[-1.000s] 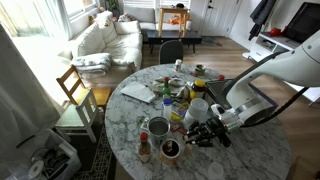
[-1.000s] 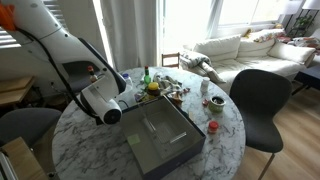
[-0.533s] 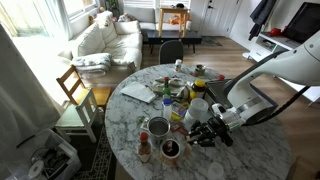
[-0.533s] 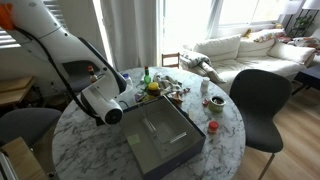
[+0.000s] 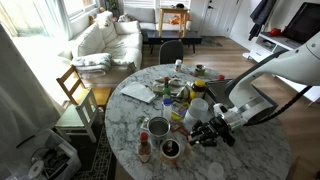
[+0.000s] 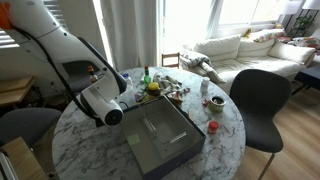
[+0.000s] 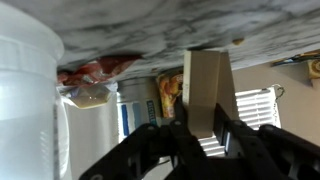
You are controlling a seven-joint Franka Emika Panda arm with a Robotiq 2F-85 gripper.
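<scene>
Because the wrist view stands upside down, the marble table [image 7: 120,25] runs across its top and the gripper [image 7: 205,120] comes up from the bottom edge; its two dark fingers [image 7: 232,135] are drawn in narrow and press on either side of a tan block [image 7: 205,80], an upright, plain rectangular piece the colour of cardboard; the block's far end points at the table, and whether it touches the surface cannot be told; at the left of this view a large white container [image 7: 28,110] fills the edge of the picture, and between it and the block a red wrapper [image 7: 95,70], blurred, lies on the table.

In an exterior view the white robot arm [image 5: 275,70] reaches in from the right and bends down so that the gripper [image 5: 204,134] hangs low over the round table [image 5: 245,160]; the block is too small to pick out there; the white container [image 5: 197,108] stands just beside the gripper, toward the table's middle; near the gripper, toward the table's edge, a metal can [image 5: 158,127], a dark cup [image 5: 170,150] and a small bottle [image 5: 145,148] stand close together; farther back lie papers [image 5: 138,93].

In an exterior view the arm's wrist [image 6: 108,113] sits low over the table beside a grey box [image 6: 165,135]; the fingers are hidden there; a small red cup [image 6: 212,127] stands near the box, and a black chair [image 6: 255,100] is drawn up to the table's edge.
</scene>
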